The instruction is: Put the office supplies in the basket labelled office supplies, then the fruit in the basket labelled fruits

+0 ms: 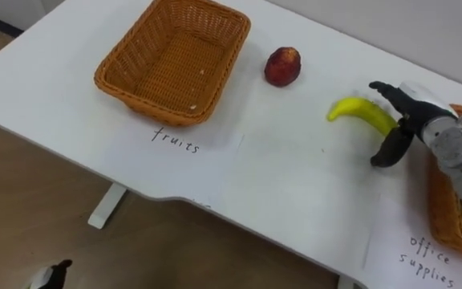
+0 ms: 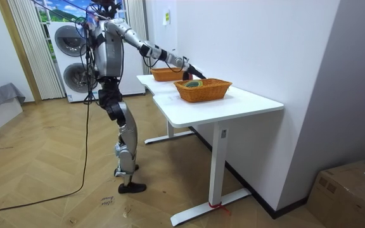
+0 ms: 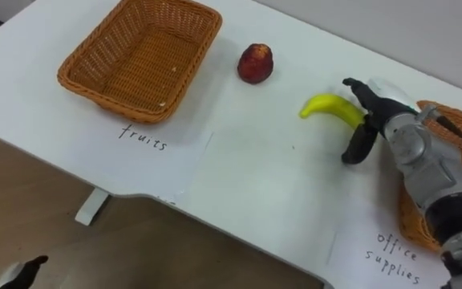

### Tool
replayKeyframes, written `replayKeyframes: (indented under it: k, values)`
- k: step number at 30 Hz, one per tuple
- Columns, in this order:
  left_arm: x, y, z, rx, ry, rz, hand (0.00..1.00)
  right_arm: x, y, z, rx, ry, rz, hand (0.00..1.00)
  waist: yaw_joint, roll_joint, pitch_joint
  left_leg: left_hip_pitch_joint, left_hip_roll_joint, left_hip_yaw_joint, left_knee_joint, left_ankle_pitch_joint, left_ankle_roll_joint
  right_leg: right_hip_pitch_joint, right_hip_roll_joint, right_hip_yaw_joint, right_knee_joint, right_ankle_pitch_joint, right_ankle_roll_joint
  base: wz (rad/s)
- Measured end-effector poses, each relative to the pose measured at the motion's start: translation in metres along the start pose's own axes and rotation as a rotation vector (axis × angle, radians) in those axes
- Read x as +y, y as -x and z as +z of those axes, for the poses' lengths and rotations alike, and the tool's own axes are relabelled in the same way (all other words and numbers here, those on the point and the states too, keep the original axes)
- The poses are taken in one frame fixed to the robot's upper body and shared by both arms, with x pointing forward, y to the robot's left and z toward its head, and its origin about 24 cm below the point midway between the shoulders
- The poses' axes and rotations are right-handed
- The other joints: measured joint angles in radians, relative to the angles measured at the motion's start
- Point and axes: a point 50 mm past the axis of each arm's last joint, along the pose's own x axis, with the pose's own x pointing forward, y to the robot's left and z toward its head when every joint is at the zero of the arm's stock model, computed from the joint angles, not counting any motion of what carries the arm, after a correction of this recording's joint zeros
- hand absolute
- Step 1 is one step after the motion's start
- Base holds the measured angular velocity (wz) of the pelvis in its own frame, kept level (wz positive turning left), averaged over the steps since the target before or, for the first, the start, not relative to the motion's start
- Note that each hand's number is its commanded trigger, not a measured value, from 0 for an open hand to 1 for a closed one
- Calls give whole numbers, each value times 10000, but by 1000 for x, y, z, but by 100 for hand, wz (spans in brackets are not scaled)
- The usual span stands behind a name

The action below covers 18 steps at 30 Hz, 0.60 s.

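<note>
Banana: lies on the white table, right of centre and toward the far side, its tip pointing left and its right end under the right hand.
Right hand: comes in from the right over the banana's right end. The fingers arch above the banana and the thumb is spread below, clear of the peel. It is released, not clamped, and looks poised to take hold.
Red fruit: loose on the table, left of the banana and a little farther off, between it and the left basket.
Left basket: at the far left with nothing inside. A handwritten sheet lies at its near side. I take it for the fruit basket.
Right basket: at the right edge, behind the right arm. Something yellowish sits inside, too hidden to name.
Left hand: low at the near left, below the table's edge. I cannot tell its state.
Progress: early on the fruit side, by my reading, with both fruits left to move. No loose office supplies show on the table, so that half may be finished.
</note>
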Motion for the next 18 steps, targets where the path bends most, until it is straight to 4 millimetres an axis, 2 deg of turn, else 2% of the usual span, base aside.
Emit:
replayKeyframes:
  k: [3,5,7,10,18]
  values:
    - [1,-1,3,-169,-13,-175,0,1,-2,-2,203,184,508,0,132,-136,60,-38,-7,-139,46,-4,-1,78,1,-236,-66,0,0,14]
    - [3,-2,5,-370,-126,-223,0,-1,-3,-2,271,462,725,0,209,-171,72,-117,-12,-198,67,-5,-2,52,12,-302,-75,1,2,11]
    - [8,-3,8,-552,-176,-231,0,-3,-2,-6,426,735,1016,0,438,-173,77,-121,-24,-227,50,-8,-4,48,29,-347,-63,1,2,2]
    - [14,-4,6,-615,-279,-167,0,-4,-2,-6,461,1071,1338,0,453,-162,85,-145,-54,-380,52,-10,-15,97,32,-575,-64,1,2,13]
    - [20,-5,4,-611,-469,-77,0,-9,0,-9,576,1175,1571,0,629,-172,107,-322,-61,-462,54,-13,-30,-34,46,-609,-65,2,2,2]
